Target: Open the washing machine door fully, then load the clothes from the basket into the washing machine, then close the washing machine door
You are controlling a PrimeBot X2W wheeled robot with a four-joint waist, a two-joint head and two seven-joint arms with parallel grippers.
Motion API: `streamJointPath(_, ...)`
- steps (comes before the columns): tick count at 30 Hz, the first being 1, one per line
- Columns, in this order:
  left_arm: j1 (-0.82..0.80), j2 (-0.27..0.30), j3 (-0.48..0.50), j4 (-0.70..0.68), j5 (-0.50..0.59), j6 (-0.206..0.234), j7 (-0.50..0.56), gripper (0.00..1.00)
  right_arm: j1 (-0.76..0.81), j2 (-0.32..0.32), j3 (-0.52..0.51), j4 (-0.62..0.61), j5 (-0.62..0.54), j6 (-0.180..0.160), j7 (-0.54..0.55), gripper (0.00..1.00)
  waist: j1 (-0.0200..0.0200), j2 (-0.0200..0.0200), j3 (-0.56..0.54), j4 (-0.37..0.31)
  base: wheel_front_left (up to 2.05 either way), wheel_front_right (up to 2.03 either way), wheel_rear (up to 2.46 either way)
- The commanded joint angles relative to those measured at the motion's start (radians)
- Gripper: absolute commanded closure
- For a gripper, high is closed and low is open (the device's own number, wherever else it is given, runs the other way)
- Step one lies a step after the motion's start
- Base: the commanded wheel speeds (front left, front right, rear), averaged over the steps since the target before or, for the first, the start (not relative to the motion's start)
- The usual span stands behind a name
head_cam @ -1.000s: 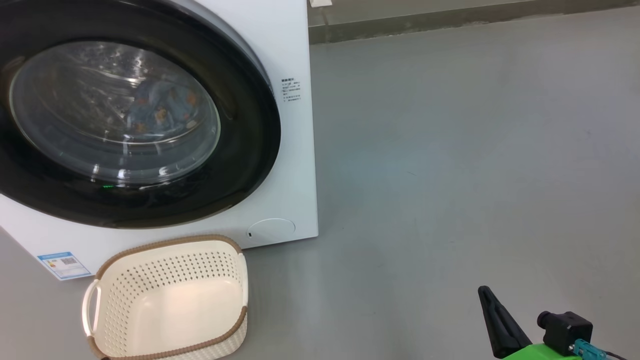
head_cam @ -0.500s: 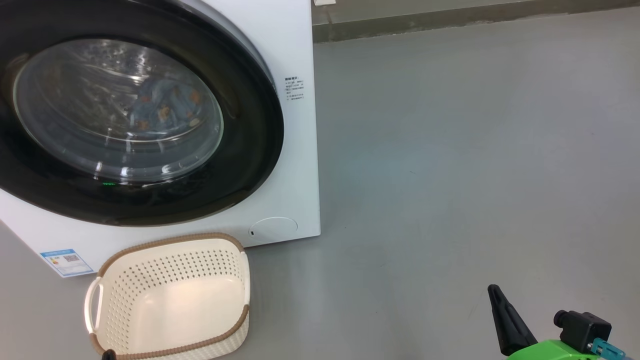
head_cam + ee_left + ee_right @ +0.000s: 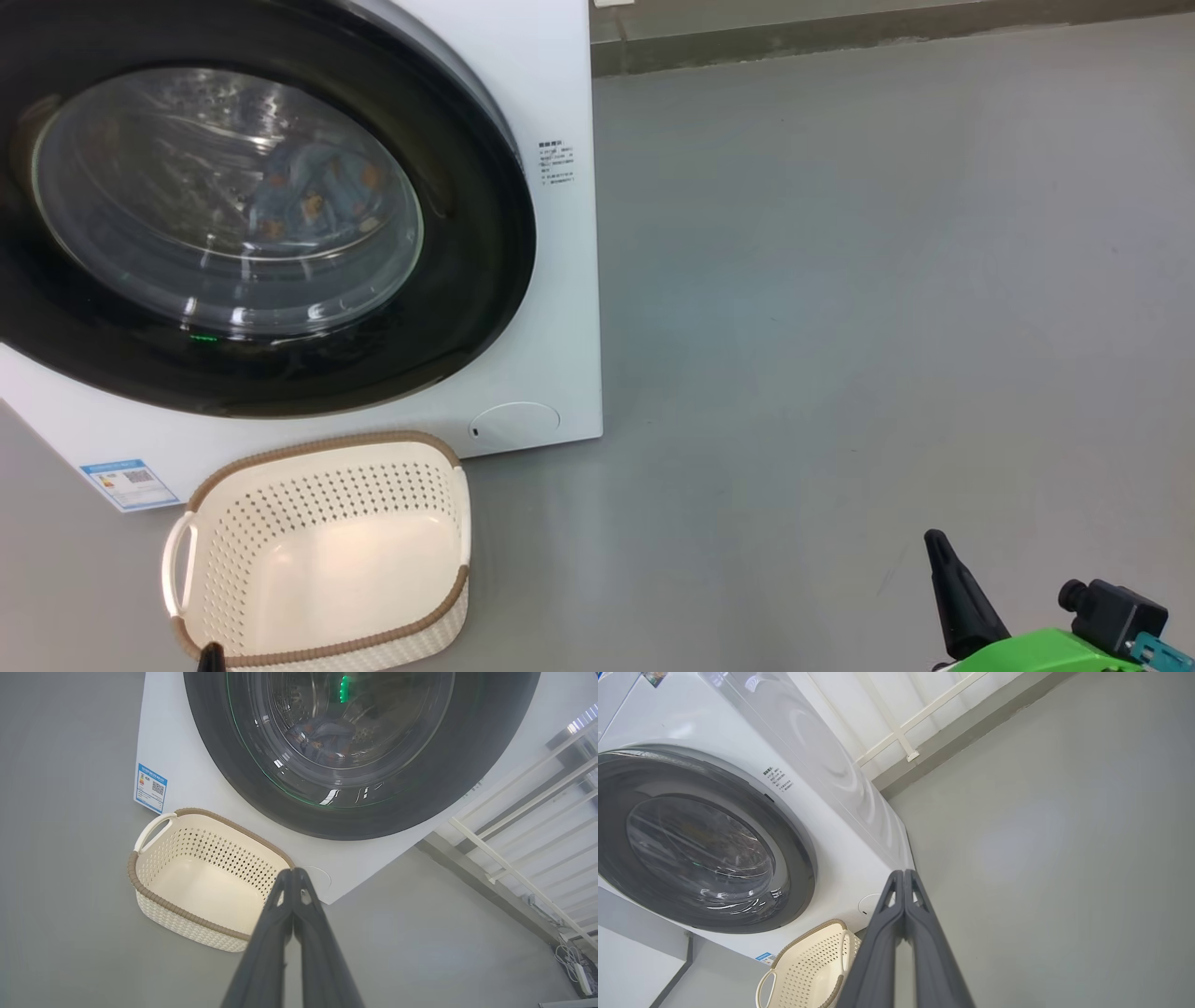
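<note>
We find the washing machine (image 3: 551, 308) standing on the grey floor (image 3: 840, 327), its door (image 3: 467, 280) shut flush against the white front. Through the glass porthole we note the clothes (image 3: 317, 201), light blue with orange figures, lying inside the drum. The basket (image 3: 327, 441) sits upright on the floor just in front of the machine, below the door, between the blue label (image 3: 129, 483) and the round white flap (image 3: 515, 422); its cream bottom shows bare.

The left gripper (image 3: 293, 877) hangs above the basket's near rim, its two dark fingers pressed together along their length and gripping nothing. The right gripper (image 3: 904, 877) is well apart from the machine, over open floor, with its fingers likewise closed tip to tip and nothing between them. Neither gripper touches the door or the basket.
</note>
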Motion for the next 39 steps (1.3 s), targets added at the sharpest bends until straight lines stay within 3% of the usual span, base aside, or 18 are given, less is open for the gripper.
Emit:
streamJointPath(1, -0.049, 0.018, 0.013, -0.017, -0.018, -0.006, 0.004, 1.00, -0.047, -0.001, 0.001, -0.029, 0.022, -0.002, 0.003, 1.00, 0.0000, 0.0000, 0.000, 0.000, 0.00, 0.00, 0.00)
streamJointPath(39, -0.163, 0.025, 0.006, 0.055, -0.433, -0.027, 0.116, 1.00, -0.075, 0.001, -0.040, -0.037, 0.453, -0.004, 0.116, 1.00, 0.0000, 0.0000, 0.008, 0.021, 0.00, 0.00, 0.00)
